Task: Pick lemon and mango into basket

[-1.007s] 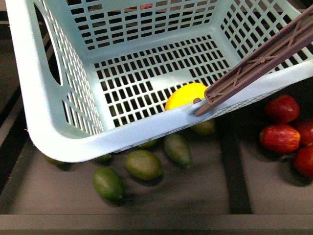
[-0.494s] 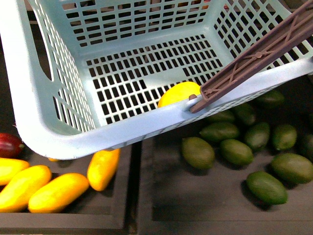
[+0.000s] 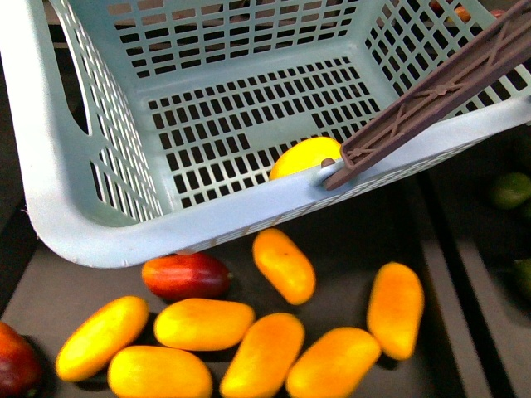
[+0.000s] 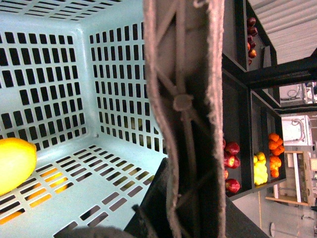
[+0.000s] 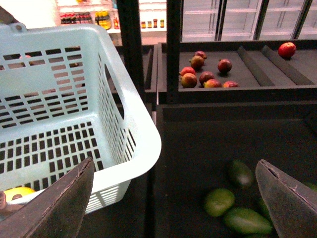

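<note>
The light teal basket (image 3: 124,249) hangs in the upper part of the front view, its brown handle (image 3: 440,87) slanting across the right. My left gripper (image 4: 184,208) is shut on that handle (image 4: 183,99). A yellow lemon (image 3: 305,156) lies on the basket floor against the near wall; the lemon (image 4: 15,161) also shows in the left wrist view. Several yellow-orange mangoes, one of them (image 3: 284,265), lie in the dark bin beneath the basket. My right gripper (image 5: 173,198) is open and holds nothing, beside the basket's corner (image 5: 141,144) and above green fruits.
A dark red fruit (image 3: 184,275) lies among the mangoes. Green fruits (image 3: 508,191) fill the bin to the right, past a black divider (image 3: 448,274). Green fruits (image 5: 218,201) lie below my right gripper. A shelf of red fruits (image 5: 205,74) stands behind.
The scene under the basket has slid: first green fruits and red apples, then green fruits with mangoes, now the mango bin. The basket, handle and lemon keep their places in view.
</note>
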`<state>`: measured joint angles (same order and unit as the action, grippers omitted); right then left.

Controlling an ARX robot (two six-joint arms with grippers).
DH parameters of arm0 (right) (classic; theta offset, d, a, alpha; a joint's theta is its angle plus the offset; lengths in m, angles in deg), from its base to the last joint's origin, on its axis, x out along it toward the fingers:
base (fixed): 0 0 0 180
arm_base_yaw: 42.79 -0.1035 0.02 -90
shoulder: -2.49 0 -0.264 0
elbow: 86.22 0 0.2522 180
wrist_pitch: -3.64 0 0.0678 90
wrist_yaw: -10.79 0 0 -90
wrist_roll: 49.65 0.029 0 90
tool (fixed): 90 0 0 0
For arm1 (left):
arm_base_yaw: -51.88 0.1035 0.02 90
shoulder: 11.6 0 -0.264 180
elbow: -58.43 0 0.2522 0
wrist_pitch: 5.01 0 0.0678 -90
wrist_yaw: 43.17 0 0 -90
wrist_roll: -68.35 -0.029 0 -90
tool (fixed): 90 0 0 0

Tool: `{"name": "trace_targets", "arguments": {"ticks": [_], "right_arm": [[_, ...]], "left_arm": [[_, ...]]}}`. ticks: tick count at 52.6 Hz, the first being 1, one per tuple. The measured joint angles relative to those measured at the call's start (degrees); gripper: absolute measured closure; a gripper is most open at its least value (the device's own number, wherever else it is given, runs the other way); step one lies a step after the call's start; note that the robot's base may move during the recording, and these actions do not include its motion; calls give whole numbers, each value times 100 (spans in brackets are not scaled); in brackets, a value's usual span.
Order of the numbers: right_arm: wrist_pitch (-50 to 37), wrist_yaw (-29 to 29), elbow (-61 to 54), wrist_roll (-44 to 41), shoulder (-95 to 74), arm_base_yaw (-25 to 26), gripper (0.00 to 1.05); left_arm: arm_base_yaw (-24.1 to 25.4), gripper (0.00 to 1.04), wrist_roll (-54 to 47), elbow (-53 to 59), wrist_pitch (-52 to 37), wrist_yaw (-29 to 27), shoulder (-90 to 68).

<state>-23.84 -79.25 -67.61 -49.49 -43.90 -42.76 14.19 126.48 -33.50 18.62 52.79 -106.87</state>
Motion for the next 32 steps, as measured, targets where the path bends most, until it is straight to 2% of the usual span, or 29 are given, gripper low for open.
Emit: {"name": "trace_targets", "arguments": {"ticks": [32], "right_arm": [[0,4,0,0,-7,0,9]], "left_arm": [[2,99,4,0,0,7,0]]}}
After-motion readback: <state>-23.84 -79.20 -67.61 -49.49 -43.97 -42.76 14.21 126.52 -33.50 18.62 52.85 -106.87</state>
